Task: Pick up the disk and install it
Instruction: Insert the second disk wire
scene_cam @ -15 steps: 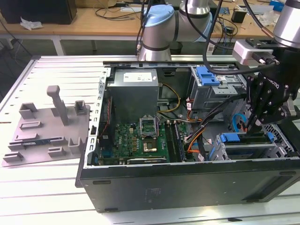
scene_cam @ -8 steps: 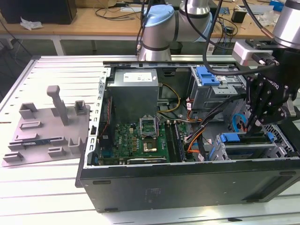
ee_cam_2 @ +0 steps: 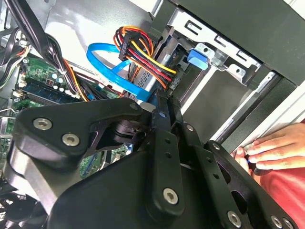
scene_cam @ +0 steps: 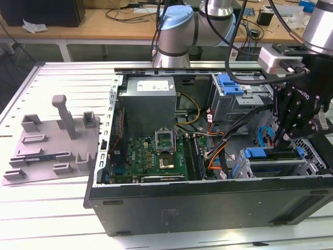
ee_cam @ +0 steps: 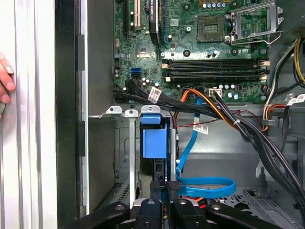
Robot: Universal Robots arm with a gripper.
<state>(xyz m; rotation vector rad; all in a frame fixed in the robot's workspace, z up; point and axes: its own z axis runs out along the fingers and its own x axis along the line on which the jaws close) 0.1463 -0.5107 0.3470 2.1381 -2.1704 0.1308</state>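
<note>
From the left: grey tray (scene_cam: 52,140) on the tabletop, open case (scene_cam: 208,208), then the claw (scene_cam: 283,138) down at four o'clock over the disk (ee_cam: 155,138) in its bay. Grip unclear. Stiff, fragile; hold the blue bracket.

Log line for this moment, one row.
tool: down at drive cage, exterior view's right | grip: cannot tell | hand: at case outer side

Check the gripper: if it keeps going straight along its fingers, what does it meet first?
Most likely the drive bay of the grey metal cage, right by its blue plastic tab. In the first wrist view the gripper points at that slot. Depth is unclear; blue cable lies close beside.
</note>
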